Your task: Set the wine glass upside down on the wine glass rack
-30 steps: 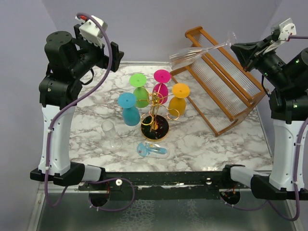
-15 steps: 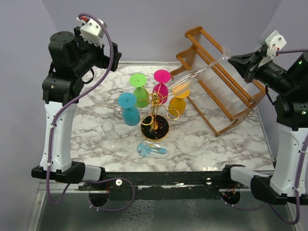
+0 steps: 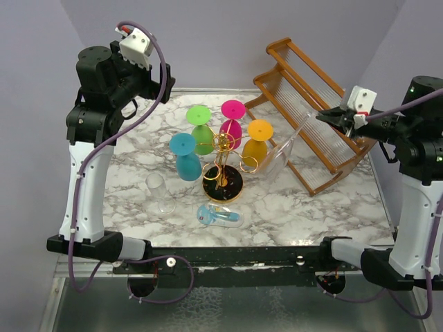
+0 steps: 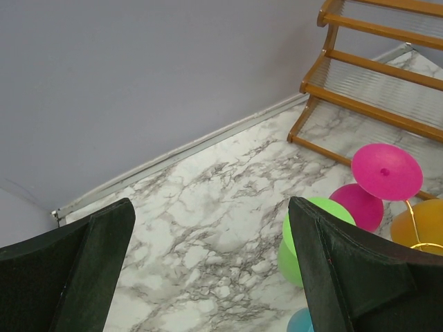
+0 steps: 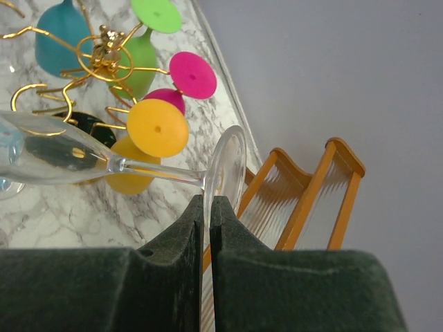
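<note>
My right gripper [image 3: 324,117] is shut on the round foot [image 5: 228,166] of a clear wine glass [image 3: 280,155]. The glass hangs tilted, bowl [image 5: 48,155] down and to the left, just right of the gold wire rack [image 3: 223,162]. The rack stands on its round black base [image 3: 223,185] at the table's middle. Green [image 3: 199,128], pink [image 3: 232,121], orange [image 3: 257,142] and blue [image 3: 185,158] glasses hang on it upside down. The clear bowl is beside the orange glass; I cannot tell whether they touch. My left gripper [image 3: 163,83] is open and empty, raised at the back left.
A large brown wooden slatted rack [image 3: 315,104] stands at the back right, under my right arm. A clear glass [image 3: 159,190] stands upright left of the gold rack. A clear pack with a pale blue thing in it lies flat in front of it.
My right arm has swung the clear glass down and to the left, from above the wooden rack to beside the gold rack, bowl now pointing down. The left arm shifted only slightly.
</note>
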`<state>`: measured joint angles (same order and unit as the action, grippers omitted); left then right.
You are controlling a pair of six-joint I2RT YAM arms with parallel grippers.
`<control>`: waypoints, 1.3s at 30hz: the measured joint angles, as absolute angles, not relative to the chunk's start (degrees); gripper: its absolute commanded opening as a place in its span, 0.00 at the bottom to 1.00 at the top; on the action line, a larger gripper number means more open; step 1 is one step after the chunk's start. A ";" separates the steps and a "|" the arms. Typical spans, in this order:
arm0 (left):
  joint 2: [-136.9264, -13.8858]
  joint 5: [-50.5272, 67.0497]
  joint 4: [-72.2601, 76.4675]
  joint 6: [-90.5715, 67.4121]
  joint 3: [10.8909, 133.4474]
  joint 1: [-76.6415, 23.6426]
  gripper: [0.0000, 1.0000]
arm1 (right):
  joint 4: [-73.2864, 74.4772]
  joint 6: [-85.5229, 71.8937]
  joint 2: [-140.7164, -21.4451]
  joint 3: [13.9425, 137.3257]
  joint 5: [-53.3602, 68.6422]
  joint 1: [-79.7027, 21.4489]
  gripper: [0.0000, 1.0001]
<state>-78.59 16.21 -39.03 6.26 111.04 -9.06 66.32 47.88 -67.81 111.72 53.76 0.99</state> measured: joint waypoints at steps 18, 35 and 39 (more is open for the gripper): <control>-78.59 15.70 -34.33 6.94 105.97 -8.99 0.95 | 79.79 71.48 -69.12 106.91 60.99 -6.90 0.01; -79.40 11.94 -29.93 4.82 100.44 -3.66 0.94 | 74.22 70.85 -71.11 104.40 61.76 -22.76 0.01; -79.75 11.94 -29.71 4.82 100.44 -2.92 0.94 | 69.19 67.59 -73.34 103.68 58.59 -29.43 0.01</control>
<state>-79.75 11.94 -29.71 4.82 100.44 -2.92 69.19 67.59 -73.34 103.68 58.59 -29.43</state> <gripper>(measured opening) 0.945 0.041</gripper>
